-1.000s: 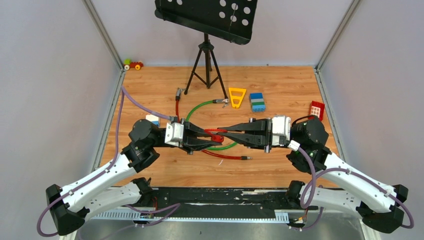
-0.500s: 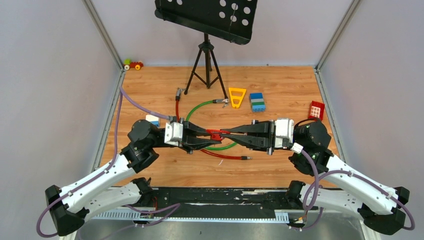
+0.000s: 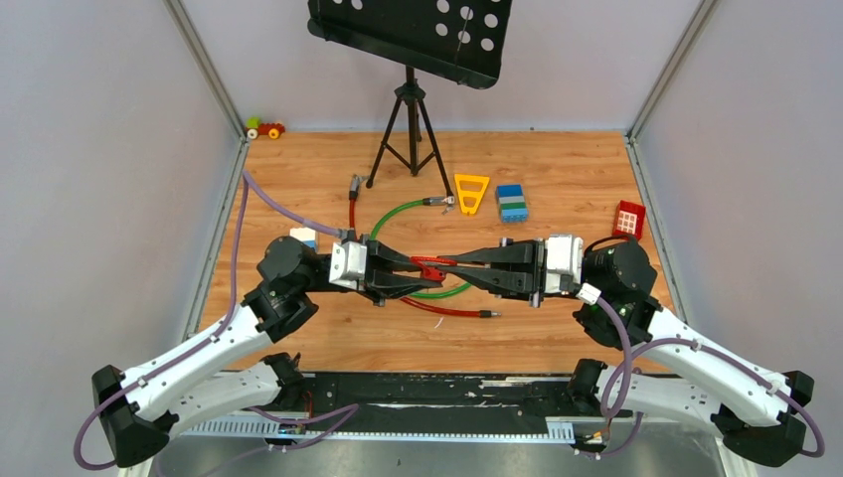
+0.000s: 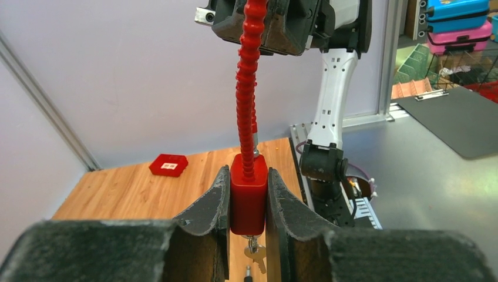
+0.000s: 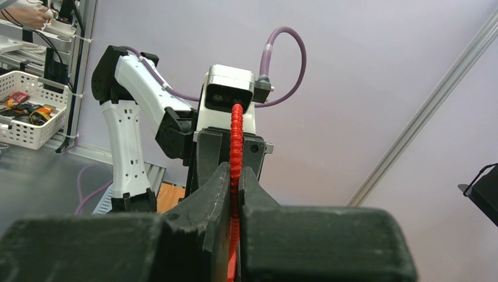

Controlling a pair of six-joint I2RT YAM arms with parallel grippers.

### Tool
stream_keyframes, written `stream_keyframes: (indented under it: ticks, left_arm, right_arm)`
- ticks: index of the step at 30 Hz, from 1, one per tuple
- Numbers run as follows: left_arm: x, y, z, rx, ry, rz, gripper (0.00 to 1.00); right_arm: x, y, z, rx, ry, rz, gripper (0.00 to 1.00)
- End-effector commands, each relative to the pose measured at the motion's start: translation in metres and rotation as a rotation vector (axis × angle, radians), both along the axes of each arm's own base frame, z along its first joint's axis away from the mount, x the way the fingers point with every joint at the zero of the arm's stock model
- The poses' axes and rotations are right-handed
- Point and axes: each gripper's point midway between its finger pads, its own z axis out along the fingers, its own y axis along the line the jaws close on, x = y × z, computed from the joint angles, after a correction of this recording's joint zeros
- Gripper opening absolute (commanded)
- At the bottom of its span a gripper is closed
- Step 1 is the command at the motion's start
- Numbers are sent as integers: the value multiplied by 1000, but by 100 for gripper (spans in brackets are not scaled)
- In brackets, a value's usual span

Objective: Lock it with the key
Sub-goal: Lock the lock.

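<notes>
Right arm has eased back a shade toward its own side over the last second; left arm barely budges (near enough a freeze-frame). Both arms reach out high and level, wrists aimed at each other, meeting at the red padlock [image 4: 248,200] above the tabletop [image 3: 557,318]. On one side the left claw [image 4: 248,176], partly open, pinches the padlock's body between both fingers. Opposite, the right claw [image 5: 234,170], all but closed, clamps the red ribbed cable [image 4: 246,88] rising out of the padlock. And the key [image 4: 255,254], tiny and silvery, hangs directly under the padlock; whether it sits in the keyhole, I cannot tell.
</notes>
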Motion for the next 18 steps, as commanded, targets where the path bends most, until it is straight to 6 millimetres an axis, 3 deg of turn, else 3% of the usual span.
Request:
stream_keyframes:
  ticks: [1,18]
  left_arm:
    - [-8,1,15,-36,-37,-33,0]
    - [-8,1,22,-63,-31,-38,0]
  right_arm:
    - [0,2,3,10,-2,-2,0]
    - [3,2,-18,-18,55,-9,0]
